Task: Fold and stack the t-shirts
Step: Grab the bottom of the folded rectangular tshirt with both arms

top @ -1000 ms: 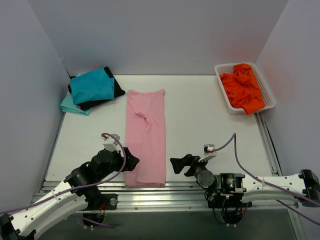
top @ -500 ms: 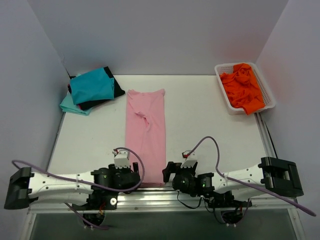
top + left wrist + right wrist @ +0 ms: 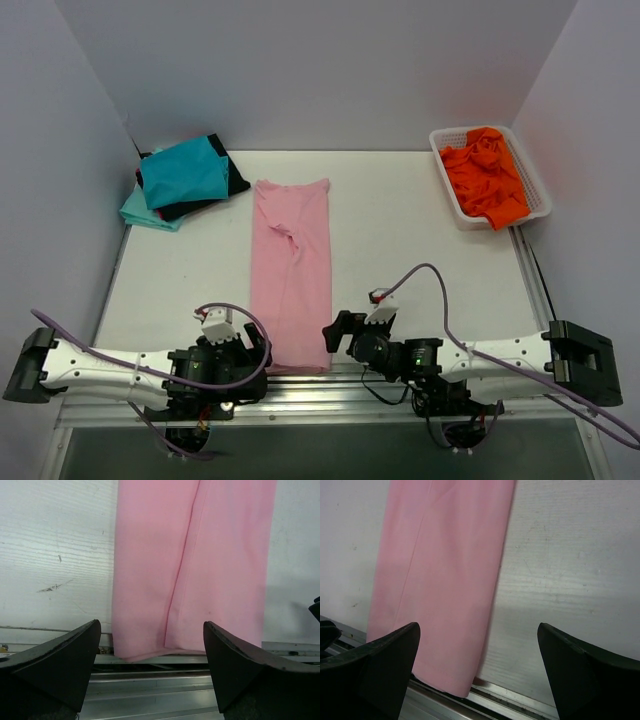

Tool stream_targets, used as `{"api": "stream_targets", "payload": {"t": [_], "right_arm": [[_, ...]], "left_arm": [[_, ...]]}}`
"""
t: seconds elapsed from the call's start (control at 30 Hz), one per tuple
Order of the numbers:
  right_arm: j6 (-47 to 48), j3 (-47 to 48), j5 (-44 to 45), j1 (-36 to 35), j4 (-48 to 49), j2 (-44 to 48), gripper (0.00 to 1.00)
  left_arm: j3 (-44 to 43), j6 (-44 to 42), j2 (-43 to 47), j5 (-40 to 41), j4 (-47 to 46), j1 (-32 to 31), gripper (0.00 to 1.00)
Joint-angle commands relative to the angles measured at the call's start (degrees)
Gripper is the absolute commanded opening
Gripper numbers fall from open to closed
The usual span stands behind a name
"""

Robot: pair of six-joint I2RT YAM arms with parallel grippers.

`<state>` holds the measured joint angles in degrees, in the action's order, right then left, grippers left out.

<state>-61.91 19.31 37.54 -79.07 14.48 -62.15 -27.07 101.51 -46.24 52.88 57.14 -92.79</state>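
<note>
Left gripper (image 3: 151,630) nearer narrow pink t-shirt (image 3: 291,270)

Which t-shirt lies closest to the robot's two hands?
The light pink t-shirt, a long strip reaching the near edge; the teal one lies folded far left, the orange one sits in the basket.

We identify a white lattice basket (image 3: 535,180) at the far right corner of the white surface (image 3: 400,240). An aluminium rail (image 3: 330,385) runs along the near edge of the surface. Plain grey walls (image 3: 320,70) enclose the surface at the rear and on both sides.
</note>
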Motion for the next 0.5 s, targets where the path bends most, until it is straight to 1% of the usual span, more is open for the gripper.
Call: {"api": "stream_targets", "payload": {"t": [0.0, 0.03, 0.1, 0.17, 0.2, 0.33, 0.47], "right_arm": [[3.5, -2.3, -7.5, 5.8, 5.2, 1.8, 1.00], [4.1, -3.6, -9.0, 7.2, 6.3, 1.8, 1.00], [4.7, -3.8, -11.1, 9.3, 7.1, 1.2, 1.00], [5.7, -2.9, -11.3, 9.6, 6.7, 0.7, 1.00], [6.0, -2.7, -11.4, 9.7, 6.6, 0.2, 1.00], [7.0, -2.3, -14.1, 10.7, 7.9, -1.4, 1.00], [7.9, -1.9, -17.8, 11.0, 10.5, -3.3, 1.00]], "left_arm": [[-0.8, -1.4, -1.2, 0.3, -3.4, 1.4, 0.92], [-1.9, 0.0, -4.5, -0.1, -1.8, 1.5, 0.92], [-5.0, 5.5, -10.1, -1.5, 2.7, 1.5, 0.93], [-6.2, 7.3, -13.2, -2.3, 2.8, 1.4, 0.94], [-6.2, 7.3, -15.5, -3.6, 0.7, 1.3, 0.95], [-3.4, 9.6, -19.4, -5.8, -6.1, 1.4, 0.95], [0.1, 11.2, -19.9, -7.7, -11.3, 1.3, 0.95]]}}
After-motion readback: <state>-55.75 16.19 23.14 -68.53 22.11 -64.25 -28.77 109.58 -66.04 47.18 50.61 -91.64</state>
